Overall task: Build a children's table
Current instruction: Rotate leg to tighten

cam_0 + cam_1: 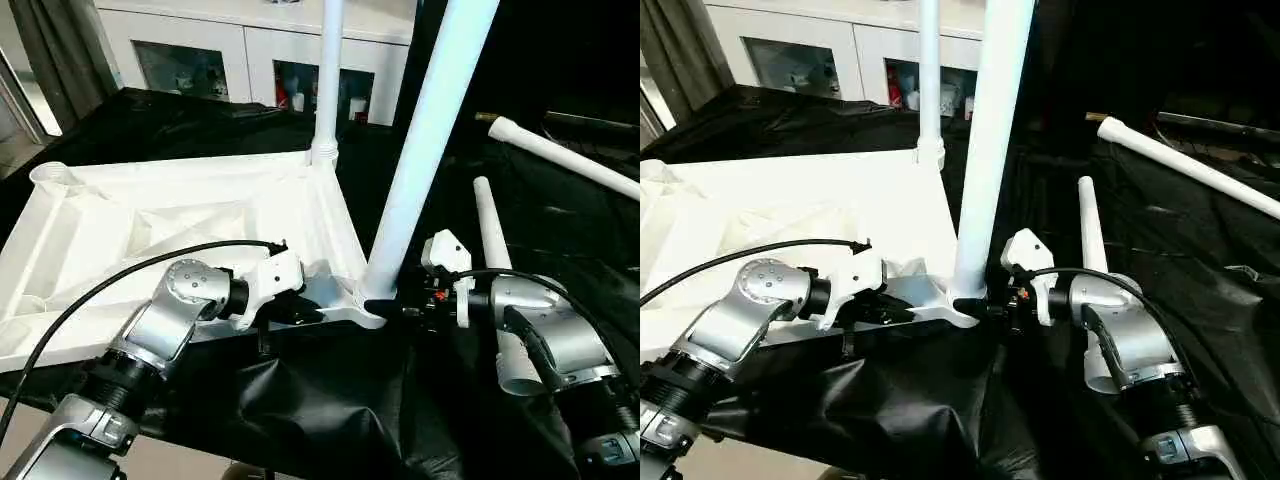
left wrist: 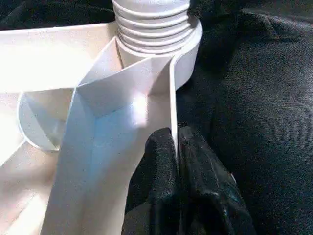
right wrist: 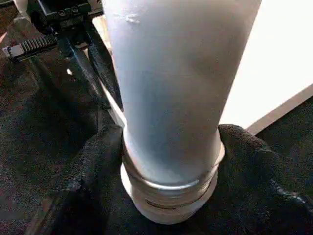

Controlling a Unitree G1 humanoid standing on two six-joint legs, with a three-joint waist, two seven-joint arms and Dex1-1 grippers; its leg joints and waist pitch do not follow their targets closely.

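The left hand (image 2: 176, 161) is clamped on the thin side wall of the white tabletop (image 1: 150, 225), close to its near corner, one black finger on each side of the rim. The tabletop lies upside down (ribs facing up) on a desk draped in black cloth (image 1: 330, 410). At that near corner a long white leg (image 1: 425, 150) stands in its round socket, leaning a little, with its threaded end showing just above the collar. The right hand (image 3: 168, 171) sits around the base of this leg, a black finger (image 3: 93, 166) pressed against each side. A second leg (image 1: 327, 75) stands upright in the far corner socket. Two loose legs (image 1: 490, 230) lie on the cloth to the right, well apart from the tabletop. Behind everything stands a white cabinet (image 1: 250, 50) with glass doors.
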